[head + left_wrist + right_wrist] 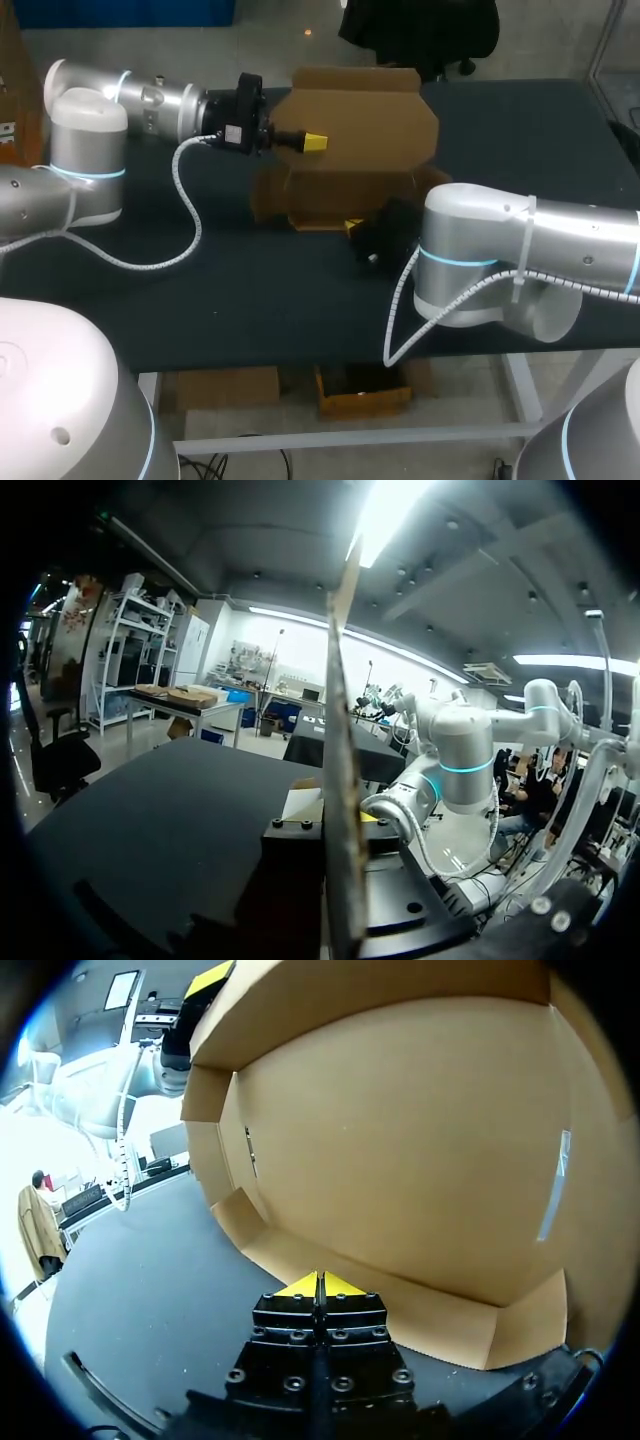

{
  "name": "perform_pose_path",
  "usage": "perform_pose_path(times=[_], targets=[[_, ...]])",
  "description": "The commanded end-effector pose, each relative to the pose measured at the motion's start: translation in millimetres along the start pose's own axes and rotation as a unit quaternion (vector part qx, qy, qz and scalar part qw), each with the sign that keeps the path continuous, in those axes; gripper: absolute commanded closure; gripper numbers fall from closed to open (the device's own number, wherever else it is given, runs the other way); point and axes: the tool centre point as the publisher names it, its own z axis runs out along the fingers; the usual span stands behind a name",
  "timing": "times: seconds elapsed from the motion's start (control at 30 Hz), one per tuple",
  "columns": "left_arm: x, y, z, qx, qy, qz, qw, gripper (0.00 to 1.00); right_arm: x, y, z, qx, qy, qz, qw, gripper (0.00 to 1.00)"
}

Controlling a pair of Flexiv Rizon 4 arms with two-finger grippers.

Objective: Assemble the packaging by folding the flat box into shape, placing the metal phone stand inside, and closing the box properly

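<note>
Brown cardboard box [370,130], lid upright

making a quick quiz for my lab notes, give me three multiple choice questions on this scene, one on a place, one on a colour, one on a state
1. Where is the left gripper?
A. at the upright panel of the box
B. off to the side, far from the box
C. resting on the right arm

2. What colour is the box?
A. white
B. brown
C. blue

3. How do the right gripper fingers stand?
A. spread wide
B. shut together, nothing between them
C. hidden in every view

Answers:
1 A, the head view shows its yellow tip on the panel.
2 B, it is plain brown cardboard in every view.
3 B, the right wrist view shows the two yellow tips touching.
</note>
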Motion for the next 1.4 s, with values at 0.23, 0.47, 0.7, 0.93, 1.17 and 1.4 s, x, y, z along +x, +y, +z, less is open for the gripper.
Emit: perform_pose_path(times=[0.23,0.47,0.7,0.93,1.17,1.4], targets=[[-2.3,2.3,1.2,0.0,0.003,0.0,1.0,1.0,2.6,1.7,-0.8,-0.003,-0.001,0.0,1.0,1.0],[-2.3,2.3,1.2,0.0,0.003,0.0,1.0,1.0,11.4,10.7,-13.8,-0.02,0.007,-0.006,1.0,1.0],[-2.3,2.3,1.2,0.0,0.003,0.0,1.0,1.0,19.6,15.6,-31.6,-0.024,0.012,-0.011,1.0,1.0],[-2.3,2.3,1.2,0.0,0.003,0.0,1.0,1.0,21.7,16.7,-61.6,-0.006,0.016,-0.008,1.0,1.0],[-2.3,2.3,1.2,0.0,0.003,0.0,1.0,1.0,16.9,17.1,-96.9,0.008,0.019,0.0,1.0,1.0],[-2.3,2.3,1.2,0.0,0.003,0.0,1.0,1.0,10.3,17.6,-126.4,0.021,0.021,0.004,1.0,1.0]])
